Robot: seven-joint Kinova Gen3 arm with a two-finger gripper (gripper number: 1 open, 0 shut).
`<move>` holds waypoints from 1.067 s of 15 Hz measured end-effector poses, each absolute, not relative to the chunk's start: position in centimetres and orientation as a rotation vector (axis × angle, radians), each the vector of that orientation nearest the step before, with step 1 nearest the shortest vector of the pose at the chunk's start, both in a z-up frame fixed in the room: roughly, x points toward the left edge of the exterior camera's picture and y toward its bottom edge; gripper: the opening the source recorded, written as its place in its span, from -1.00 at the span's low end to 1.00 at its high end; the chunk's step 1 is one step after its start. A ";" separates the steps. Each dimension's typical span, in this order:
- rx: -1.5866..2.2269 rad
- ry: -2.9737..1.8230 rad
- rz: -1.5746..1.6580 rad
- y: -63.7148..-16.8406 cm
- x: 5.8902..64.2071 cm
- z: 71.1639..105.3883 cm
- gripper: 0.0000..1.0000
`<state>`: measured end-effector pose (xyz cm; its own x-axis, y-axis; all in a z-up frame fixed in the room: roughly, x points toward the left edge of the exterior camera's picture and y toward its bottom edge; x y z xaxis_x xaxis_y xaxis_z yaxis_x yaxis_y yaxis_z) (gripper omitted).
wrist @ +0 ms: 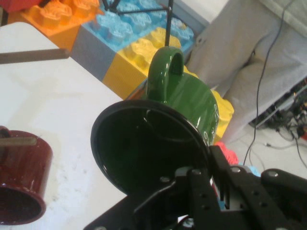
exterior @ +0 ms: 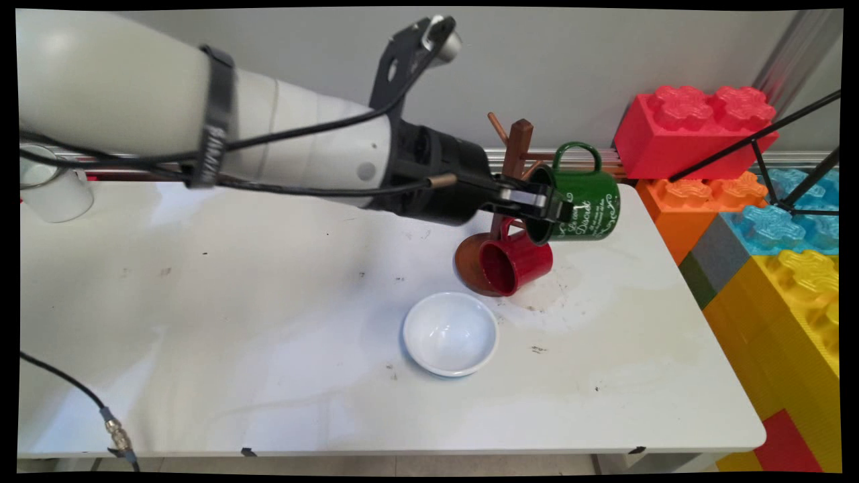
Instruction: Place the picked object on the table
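Note:
My black gripper [exterior: 545, 204] is shut on the rim of a green mug [exterior: 585, 201] with white lettering, holding it in the air on its side, handle up. The mug hangs just right of a brown wooden mug tree [exterior: 515, 149] at the table's far right. A red mug [exterior: 515, 264] hangs low on that tree, its mouth facing the camera, over the tree's round base. In the hand view the green mug [wrist: 184, 98] fills the middle, one finger [wrist: 168, 189] inside its dark mouth, and the red mug [wrist: 21, 175] is at the left.
A white bowl [exterior: 450, 333] stands on the white table [exterior: 201, 322] in front of the tree. A white cup [exterior: 50, 188] stands at the far left. Large red, orange, blue and yellow toy bricks [exterior: 772, 221] are stacked beyond the table's right edge, with a black tripod [exterior: 785, 154].

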<state>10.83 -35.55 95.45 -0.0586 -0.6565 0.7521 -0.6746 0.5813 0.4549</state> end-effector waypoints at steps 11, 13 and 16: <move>1.053 -2.021 0.090 -36.4 18.1 99.8 -1.00; 1.053 -2.089 0.117 -36.8 19.6 99.9 -1.00; 1.035 -2.190 0.167 -37.7 21.4 100.0 -1.00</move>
